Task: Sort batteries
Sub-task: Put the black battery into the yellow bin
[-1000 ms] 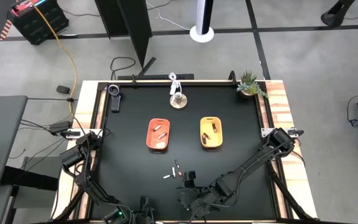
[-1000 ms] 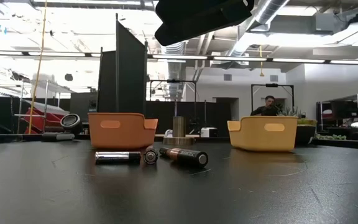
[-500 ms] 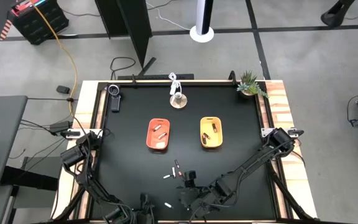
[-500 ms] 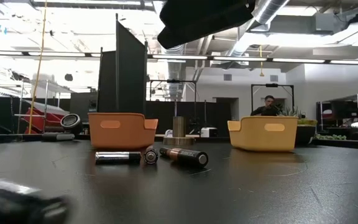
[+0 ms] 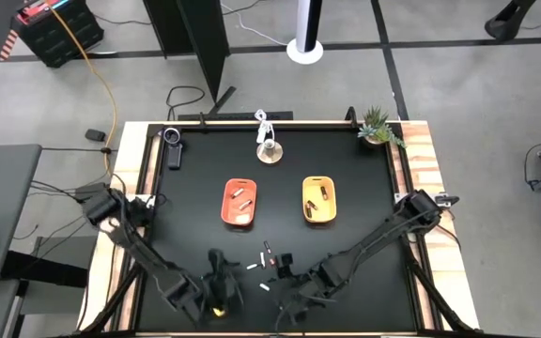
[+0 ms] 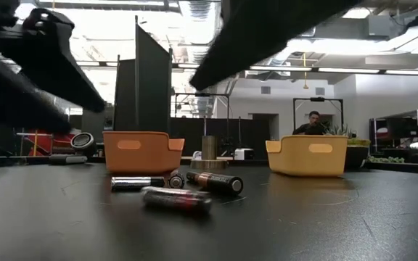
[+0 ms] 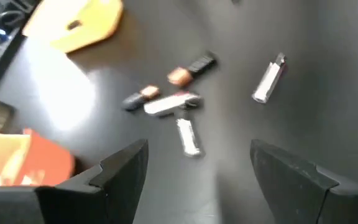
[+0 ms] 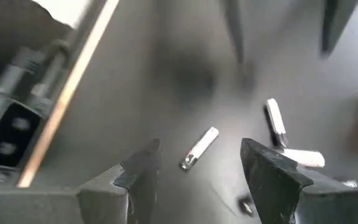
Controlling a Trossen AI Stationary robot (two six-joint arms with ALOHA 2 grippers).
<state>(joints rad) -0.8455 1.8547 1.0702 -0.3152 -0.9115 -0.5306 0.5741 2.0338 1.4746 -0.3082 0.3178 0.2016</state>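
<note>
Several batteries (image 5: 267, 257) lie loose on the black table near its front; the low view shows them lying on their sides (image 6: 215, 182), one (image 6: 176, 199) nearer than the rest. More batteries lie in the orange tray (image 5: 239, 202) and the yellow tray (image 5: 319, 200). My left gripper (image 5: 218, 272) hangs open above the table just left of the loose group, which shows beyond its fingers (image 7: 201, 149). My right gripper (image 5: 285, 284) stands open just right of the group, with one silvery battery (image 8: 199, 148) on the table beyond its fingers.
A small potted plant (image 5: 377, 127) stands at the far right corner. A round stand (image 5: 269, 150) sits at the far middle and a dark device (image 5: 172, 145) at the far left. A wooden rim (image 5: 411, 178) borders the table. A person (image 6: 313, 123) sits far behind.
My left gripper has swung up from the table's near edge toward the far edge and now hangs beside the loose batteries, still open. One silvery battery has rolled from close to the near edge toward the loose group and now lies just in front of it.
</note>
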